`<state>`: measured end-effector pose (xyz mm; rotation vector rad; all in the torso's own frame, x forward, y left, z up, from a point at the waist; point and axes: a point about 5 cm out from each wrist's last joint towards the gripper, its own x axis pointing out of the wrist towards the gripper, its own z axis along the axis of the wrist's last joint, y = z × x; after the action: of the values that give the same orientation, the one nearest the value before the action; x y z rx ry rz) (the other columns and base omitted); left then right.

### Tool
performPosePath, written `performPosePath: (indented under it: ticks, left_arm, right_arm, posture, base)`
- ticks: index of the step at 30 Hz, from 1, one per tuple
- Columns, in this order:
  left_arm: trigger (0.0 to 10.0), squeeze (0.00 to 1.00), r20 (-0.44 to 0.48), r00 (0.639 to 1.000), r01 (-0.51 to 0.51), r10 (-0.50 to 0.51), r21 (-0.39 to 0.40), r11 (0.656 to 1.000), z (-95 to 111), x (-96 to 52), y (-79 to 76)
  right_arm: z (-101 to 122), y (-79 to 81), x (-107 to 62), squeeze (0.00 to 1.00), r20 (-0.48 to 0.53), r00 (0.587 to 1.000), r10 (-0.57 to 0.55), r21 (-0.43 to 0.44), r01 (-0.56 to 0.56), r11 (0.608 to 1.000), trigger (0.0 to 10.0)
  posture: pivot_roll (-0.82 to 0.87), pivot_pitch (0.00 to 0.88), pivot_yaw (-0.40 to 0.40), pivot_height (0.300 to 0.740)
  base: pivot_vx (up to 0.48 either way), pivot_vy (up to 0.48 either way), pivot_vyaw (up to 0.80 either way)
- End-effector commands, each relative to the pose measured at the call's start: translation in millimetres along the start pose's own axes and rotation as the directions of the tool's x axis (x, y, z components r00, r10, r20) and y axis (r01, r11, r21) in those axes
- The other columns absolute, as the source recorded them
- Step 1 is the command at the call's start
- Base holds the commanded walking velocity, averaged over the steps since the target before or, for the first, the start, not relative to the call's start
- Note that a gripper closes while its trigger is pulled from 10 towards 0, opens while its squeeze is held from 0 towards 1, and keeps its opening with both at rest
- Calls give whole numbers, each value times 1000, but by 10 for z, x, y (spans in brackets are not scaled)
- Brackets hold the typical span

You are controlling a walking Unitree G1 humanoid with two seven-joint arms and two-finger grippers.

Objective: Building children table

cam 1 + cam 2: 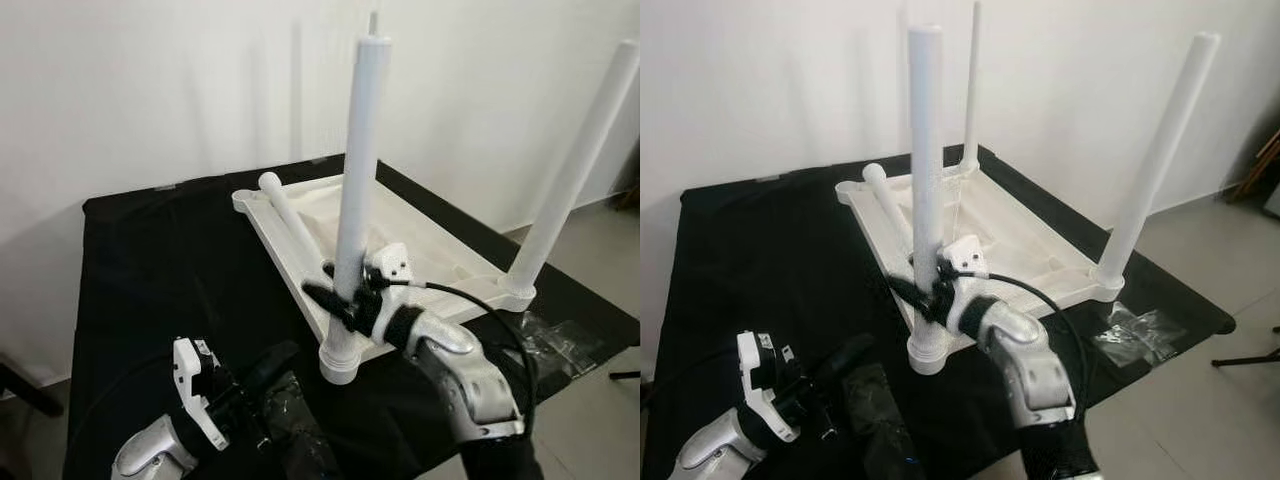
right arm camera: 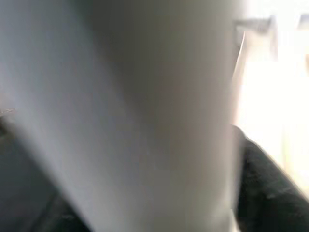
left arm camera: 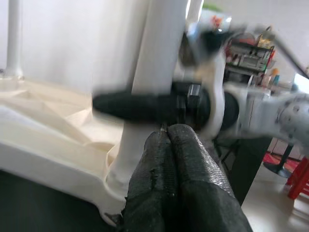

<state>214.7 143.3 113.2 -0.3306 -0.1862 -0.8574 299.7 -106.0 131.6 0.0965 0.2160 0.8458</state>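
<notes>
The white children's table (image 1: 420, 235) lies upside down on a black cloth. Its near corner leg (image 1: 358, 170) stands upright in its socket, and my right gripper (image 1: 334, 298) is shut around it low down. That leg fills the right wrist view as a white blur (image 2: 145, 116). Another leg (image 1: 575, 170) stands at the right corner and a third (image 1: 970, 90) at the far corner. A loose leg (image 1: 287, 218) lies along the left edge of the tabletop. My left gripper (image 1: 278, 362) hovers low at the front left, shut and holding nothing, pointing at the near leg (image 3: 154, 58).
The black-covered worktable (image 1: 150, 270) stands against a white wall. A crumpled clear plastic bag (image 1: 555, 338) lies at the right corner, and more plastic wrap (image 1: 300, 415) lies by my left gripper. Bare floor (image 1: 600, 250) shows on the right.
</notes>
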Motion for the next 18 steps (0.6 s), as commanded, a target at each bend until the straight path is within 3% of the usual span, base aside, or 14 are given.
performPosePath:
  ticks: [1, 3, 4, 5, 6, 7, 11, 14, 18]
  left_arm:
    - [10000, 0, -9, 1000, -5, 5, -1, 1000, -8, -7, 9]
    - [10000, 0, -9, 1000, -6, 6, -1, 1000, -11, -7, 3]
    - [10000, 0, -9, 1000, -6, 6, -1, 1000, -11, -7, 3]
    - [10000, 0, -10, 1000, -6, 6, 0, 1000, -13, -8, 1]
    - [10000, 0, -10, 1000, -6, 6, 0, 1000, -13, -8, 1]
    - [10000, 0, -11, 1000, -7, 7, 1, 1000, -16, -12, -2]
    - [10000, 0, -11, 1000, -8, 8, 1, 1000, -18, -14, -3]
    - [10000, 0, -17, 1000, -10, 10, 3, 1000, -24, -30, -15]
    - [10000, 0, -18, 1000, -12, 12, 4, 1000, -26, -34, -23]
  right_arm:
    - [165, -21, 5, 1000, 28, 994, 106, -47, -105, 993, 10000]
    - [334, -40, 0, 1000, 24, 967, 253, -119, -248, 961, 10000]
    - [334, -40, 0, 1000, 24, 967, 253, -119, -248, 961, 10000]
    - [413, -60, -8, 376, -7, 937, 349, -150, -346, 926, 10000]
    - [413, -60, -8, 376, -7, 937, 349, -150, -346, 926, 10000]
    - [562, -164, 12, 0, -28, 895, 445, -153, -443, 883, 10000]
    - [626, -223, 32, 0, -21, 890, 456, -143, -454, 880, 10000]
    - [718, -365, 25, 0, -62, 862, 503, -146, -506, 850, 10000]
    - [756, -443, 49, 0, -53, 875, 482, -119, -484, 867, 10000]
  posture:
    - [-55, 0, -11, 740]
    - [-46, 0, -14, 740]
    - [-46, 0, -14, 740]
    - [-43, 0, -15, 740]
    - [-43, 0, -15, 740]
    - [-30, 0, -11, 740]
    - [-30, 0, -11, 740]
    - [-5, 0, -20, 740]
    - [-3, 0, -18, 740]
  base:
    - [0, 0, 0]
    - [0, 0, 0]
    - [0, 0, 0]
    - [0, 0, 0]
    - [0, 0, 0]
    - [0, 0, 0]
    - [0, 0, 0]
    - [0, 0, 0]
    - [0, 0, 0]
